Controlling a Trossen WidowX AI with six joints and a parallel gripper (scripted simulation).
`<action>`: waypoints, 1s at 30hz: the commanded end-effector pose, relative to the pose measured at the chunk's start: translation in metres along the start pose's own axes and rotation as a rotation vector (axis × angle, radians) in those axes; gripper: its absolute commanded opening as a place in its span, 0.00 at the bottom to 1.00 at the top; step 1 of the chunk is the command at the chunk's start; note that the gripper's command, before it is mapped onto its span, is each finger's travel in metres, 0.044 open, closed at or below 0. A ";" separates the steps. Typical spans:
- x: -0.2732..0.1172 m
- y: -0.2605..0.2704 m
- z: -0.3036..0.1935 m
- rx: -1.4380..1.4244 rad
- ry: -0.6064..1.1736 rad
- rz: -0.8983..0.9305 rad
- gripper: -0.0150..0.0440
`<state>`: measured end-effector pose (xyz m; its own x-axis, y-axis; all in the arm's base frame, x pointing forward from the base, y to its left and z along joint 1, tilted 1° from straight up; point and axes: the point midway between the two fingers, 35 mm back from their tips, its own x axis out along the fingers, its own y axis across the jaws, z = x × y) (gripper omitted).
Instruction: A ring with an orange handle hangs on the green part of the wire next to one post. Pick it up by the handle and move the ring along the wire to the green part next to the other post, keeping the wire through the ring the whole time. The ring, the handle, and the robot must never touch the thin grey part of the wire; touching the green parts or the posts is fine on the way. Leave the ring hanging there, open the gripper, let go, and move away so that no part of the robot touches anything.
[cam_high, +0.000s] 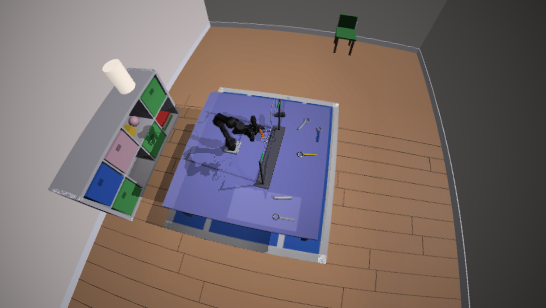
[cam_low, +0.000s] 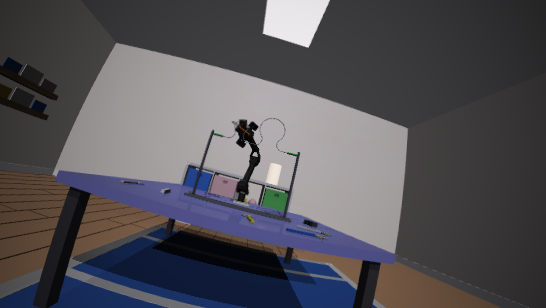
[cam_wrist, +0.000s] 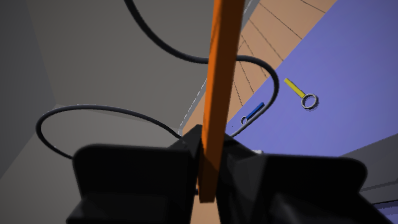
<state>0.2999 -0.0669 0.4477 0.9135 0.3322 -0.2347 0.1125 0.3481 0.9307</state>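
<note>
My gripper (cam_high: 258, 131) (cam_wrist: 204, 130) is shut on the orange handle (cam_high: 261, 133) (cam_low: 244, 130) (cam_wrist: 223, 65), which runs up and out of the wrist view. The ring itself is beyond the top of the wrist view and too small to make out in the top and exterior views. The thin grey wire (cam_low: 285, 131) (cam_wrist: 277, 85) curves behind the handle and beyond the fingers; I cannot tell the gap. In the exterior view the gripper is between the left green part (cam_low: 218, 135) and the tall wire loop, away from the right green part (cam_low: 292, 154).
The left post (cam_low: 202, 162) and right post (cam_low: 293, 185) rise from a dark base bar (cam_high: 275, 155). Flat on the table (cam_high: 210, 192) are a yellow-handled tool (cam_high: 309, 155) (cam_wrist: 294, 87), a blue tool (cam_high: 318, 135) and several grey tools. A shelf unit stands beside the table.
</note>
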 end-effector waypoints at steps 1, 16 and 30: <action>0.000 -0.003 0.000 -0.078 -0.005 -0.044 0.00; -0.001 -0.023 0.004 -0.354 -0.030 -0.220 0.00; -0.005 -0.040 0.013 -0.622 -0.058 -0.391 0.00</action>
<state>0.2973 -0.0909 0.4166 0.8778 0.0759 -0.4730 0.2033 0.8350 0.5113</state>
